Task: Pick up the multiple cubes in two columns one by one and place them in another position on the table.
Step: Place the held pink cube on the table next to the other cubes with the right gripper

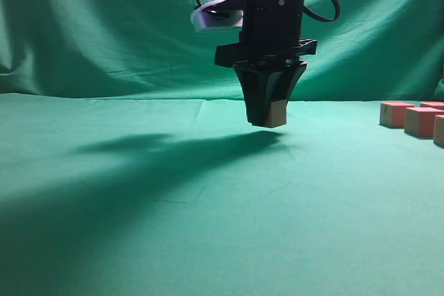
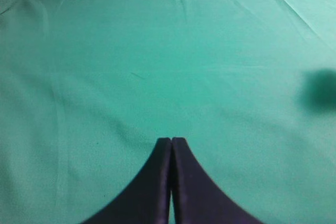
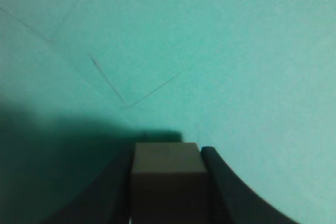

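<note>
One gripper [image 1: 269, 119] hanging at the middle of the exterior view, pointing straight down, jaws pinching a pale cube [image 1: 278, 114] between them. Cube hovering clear above the green-draped bench [image 1: 173, 227], not touching the cloth, casting a long dark shadow off to the left. Sitting well apart at the far right edge: a cluster of reddish cubes [image 1: 422, 120] with pale sides, resting on the bench, the rightmost ones cut off by the frame, so counting them or reading their columns is not possible from here. Green cloth also hanging as a backdrop [image 1: 104, 25] behind everything.

Looking down from the left wrist: left gripper [image 2: 171, 141] showing two dark fingers pressed together tip to tip, jaws closed with nothing between them. Only wrinkled green cloth lying beneath, plus a blurred dark patch at the right edge, possibly a shadow, too soft to identify.

Looking down from the right wrist: right gripper [image 3: 166, 153] filling the bottom of the frame, its dark fingers [image 3: 220, 177] flanking the same cube on left and right, jaws clamped against both side faces. Cube's top face appearing brownish and dim in shadow. Green cloth spreading beyond, creased with a few thin fold lines, darkening toward the lower left under the arm's shade.
</note>
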`<action>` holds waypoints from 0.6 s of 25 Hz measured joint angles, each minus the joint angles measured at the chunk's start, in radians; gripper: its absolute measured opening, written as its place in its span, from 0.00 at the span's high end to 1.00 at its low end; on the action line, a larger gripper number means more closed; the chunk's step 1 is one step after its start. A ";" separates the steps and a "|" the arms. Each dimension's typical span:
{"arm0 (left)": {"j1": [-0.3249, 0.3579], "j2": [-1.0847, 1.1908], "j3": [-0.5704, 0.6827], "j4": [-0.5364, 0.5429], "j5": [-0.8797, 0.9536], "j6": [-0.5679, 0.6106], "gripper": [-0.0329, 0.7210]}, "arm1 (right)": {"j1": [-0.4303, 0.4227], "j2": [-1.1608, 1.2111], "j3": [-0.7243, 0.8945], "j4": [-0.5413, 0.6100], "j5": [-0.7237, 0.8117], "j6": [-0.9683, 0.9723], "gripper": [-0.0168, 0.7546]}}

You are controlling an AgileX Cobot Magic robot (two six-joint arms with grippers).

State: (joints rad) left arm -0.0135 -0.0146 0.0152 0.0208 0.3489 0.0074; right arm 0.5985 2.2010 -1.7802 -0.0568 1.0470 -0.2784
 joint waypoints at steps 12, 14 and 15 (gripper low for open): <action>0.000 0.000 0.000 0.000 0.000 0.000 0.96 | 0.000 0.000 0.000 -0.002 -0.003 0.091 0.63; 0.000 0.000 0.000 0.000 0.000 0.000 0.96 | 0.000 0.000 0.000 -0.004 -0.005 0.091 0.63; 0.000 0.000 0.000 0.000 0.000 0.000 0.96 | 0.000 0.000 0.000 -0.006 -0.005 0.092 0.63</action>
State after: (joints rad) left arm -0.0135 -0.0146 0.0152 0.0208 0.3489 0.0074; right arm 0.5985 2.2010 -1.7802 -0.0630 1.0423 -0.1860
